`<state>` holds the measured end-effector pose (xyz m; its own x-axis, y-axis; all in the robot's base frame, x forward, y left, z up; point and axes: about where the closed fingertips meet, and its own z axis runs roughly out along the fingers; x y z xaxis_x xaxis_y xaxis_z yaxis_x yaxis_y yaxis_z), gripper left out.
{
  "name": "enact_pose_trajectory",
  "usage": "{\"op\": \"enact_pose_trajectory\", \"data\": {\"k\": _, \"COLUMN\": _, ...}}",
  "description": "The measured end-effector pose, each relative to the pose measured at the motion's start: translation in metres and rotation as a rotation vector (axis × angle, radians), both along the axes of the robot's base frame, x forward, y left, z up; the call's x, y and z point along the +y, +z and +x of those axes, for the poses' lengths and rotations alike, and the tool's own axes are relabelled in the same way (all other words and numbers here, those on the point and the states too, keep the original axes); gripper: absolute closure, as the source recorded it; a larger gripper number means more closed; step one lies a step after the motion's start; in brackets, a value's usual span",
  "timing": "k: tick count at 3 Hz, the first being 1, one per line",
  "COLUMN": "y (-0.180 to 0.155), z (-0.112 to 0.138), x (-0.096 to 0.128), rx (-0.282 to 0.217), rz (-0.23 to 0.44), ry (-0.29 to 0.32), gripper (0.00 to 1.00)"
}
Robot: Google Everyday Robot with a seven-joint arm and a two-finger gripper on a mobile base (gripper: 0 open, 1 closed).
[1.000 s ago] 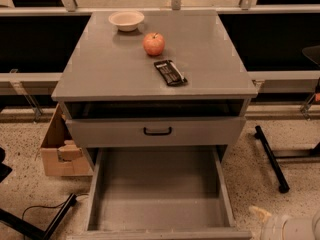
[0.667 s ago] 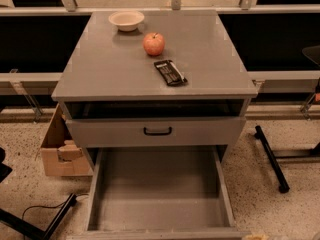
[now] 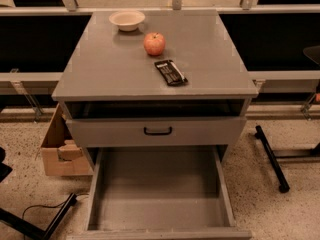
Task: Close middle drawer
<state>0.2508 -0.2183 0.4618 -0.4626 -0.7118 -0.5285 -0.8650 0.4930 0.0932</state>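
The grey cabinet [image 3: 150,69] stands in the middle of the camera view. The middle drawer [image 3: 159,194] is pulled far out toward me, a wide deep grey box with nothing in it. Its front panel [image 3: 160,233] lies at the bottom edge of the view and its handle is out of sight. Above it the top drawer [image 3: 200,131], with a black loop handle [image 3: 157,130], stands out a little, leaving a dark gap under the cabinet top. The lowest drawer is hidden under the open one. My gripper is not in view.
On the cabinet top are a white bowl [image 3: 127,20], a red apple [image 3: 154,43] and a dark snack packet [image 3: 170,72]. A cardboard box [image 3: 57,151] sits on the floor at the left. A black chair leg [image 3: 270,156] lies at the right, and a black leg with a cable [image 3: 45,216] at the lower left.
A pale part of my arm that showed at the bottom right corner has dropped out of view. The drawers and the things on top have not moved.
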Motion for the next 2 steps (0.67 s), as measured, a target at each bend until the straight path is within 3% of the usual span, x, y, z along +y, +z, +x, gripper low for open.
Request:
{"op": "enact_pose_trajectory", "data": {"k": 1, "y": -0.045, "z": 0.026, "x": 0.020, "rx": -0.025, "rz": 0.076, "ry": 0.049, "gripper": 1.00}}
{"op": "enact_pose_trajectory", "data": {"k": 2, "y": -0.095, "z": 0.061, "x": 0.052, "rx": -0.034, "rz": 0.168, "ry": 0.104, "gripper": 1.00}}
